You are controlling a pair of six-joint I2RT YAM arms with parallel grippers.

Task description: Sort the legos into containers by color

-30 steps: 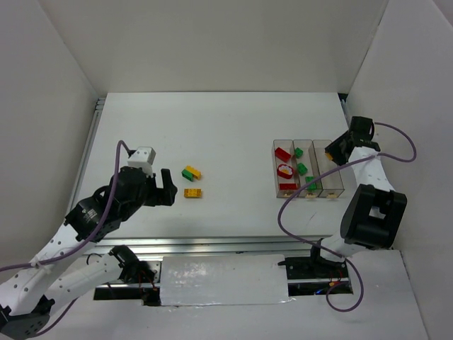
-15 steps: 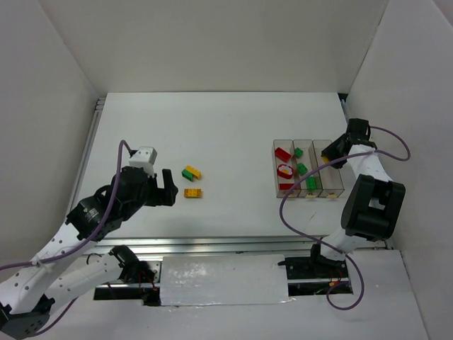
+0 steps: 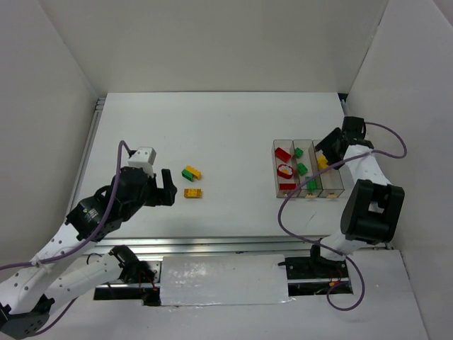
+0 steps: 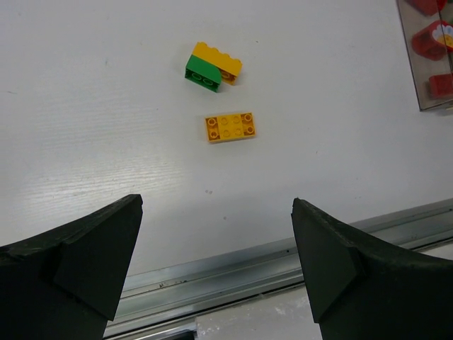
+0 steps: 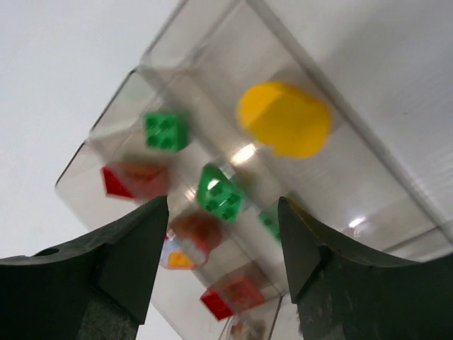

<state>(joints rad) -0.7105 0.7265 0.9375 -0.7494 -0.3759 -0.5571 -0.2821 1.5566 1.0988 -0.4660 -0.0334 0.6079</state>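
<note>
Three joined clear containers stand at the right. The left bin holds red legos, one with a white face. The middle bin holds green legos. The right bin holds a yellow piece, also seen in the right wrist view. My right gripper hangs open and empty just above the right bin. A flat yellow lego and a green lego touching a yellow one lie on the table. My left gripper is open and empty, left of them.
A metal rail runs along the table's near edge below my left gripper. White walls enclose the table on three sides. The right arm's purple cable loops beside the containers.
My right gripper has shifted a little left and back over the right bin, and a yellow piece now shows in that bin. The left arm has not moved.
</note>
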